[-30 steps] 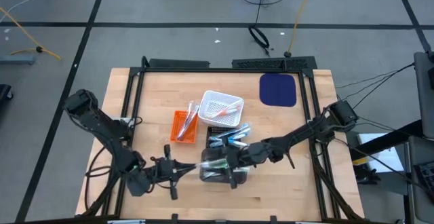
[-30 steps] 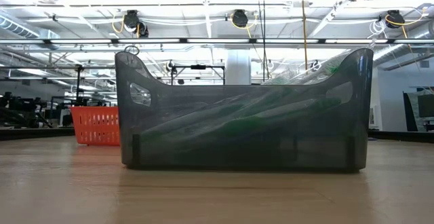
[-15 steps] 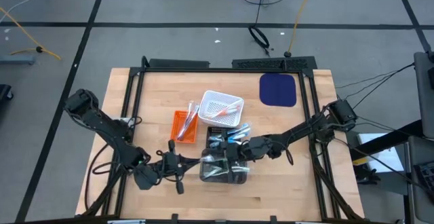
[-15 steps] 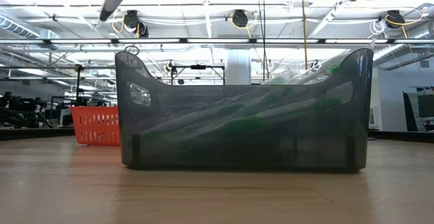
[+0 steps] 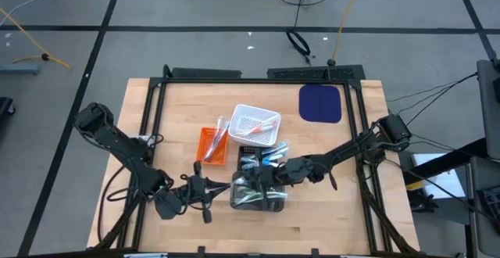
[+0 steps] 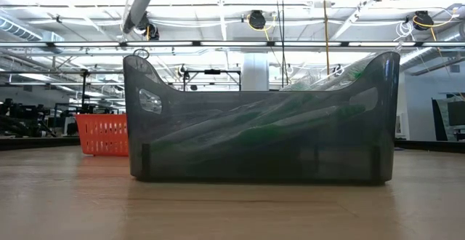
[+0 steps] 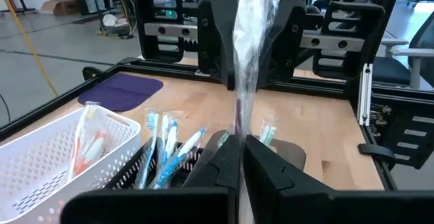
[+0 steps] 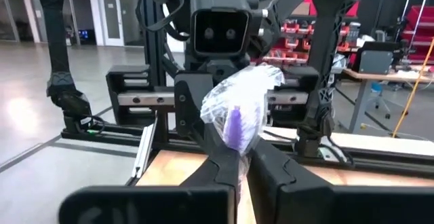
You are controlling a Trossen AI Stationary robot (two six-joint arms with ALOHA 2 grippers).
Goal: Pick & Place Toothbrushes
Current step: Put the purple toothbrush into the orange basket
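Left gripper (image 5: pixel 212 190): high over the front of the table, just left of the grey bin, pointing toward the right arm. Fingers (image 7: pixel 220 159) pressed together on one end of a wrapped toothbrush (image 7: pixel 245 30); its clear wrapper stands up from the fingertips.

Wrapped toothbrush: held between both arms above the table, beside the grey bin's left end. In the right wrist view (image 8: pixel 236 105) a purple part shows through the crinkled plastic.

Orange basket (image 5: pixel 208 145): left of centre on the table, with a couple of pale toothbrushes (image 5: pixel 219 139) lying across it, tips reaching toward the white basket.

White basket (image 5: pixel 257 125): mid-table, behind the grey bin, with orange-accented toothbrushes (image 5: pixel 262 125) inside.

Black tray (image 5: pixel 251 159): between the white basket and the grey bin, with blue toothbrushes (image 5: pixel 266 156) fanned over it.

Grey bin (image 6: pixel 261 120): front centre, a heap of green-tinted packets (image 6: pixel 276 124) showing through its smoky wall.

Right gripper (image 5: pixel 260 186): over the grey bin, facing the left arm. Fingers (image 8: pixel 220 166) clamped tight on the other end of the same wrapped toothbrush.

Blue mat (image 5: pixel 320 102): back right of the table, lying flat and well apart from the baskets.
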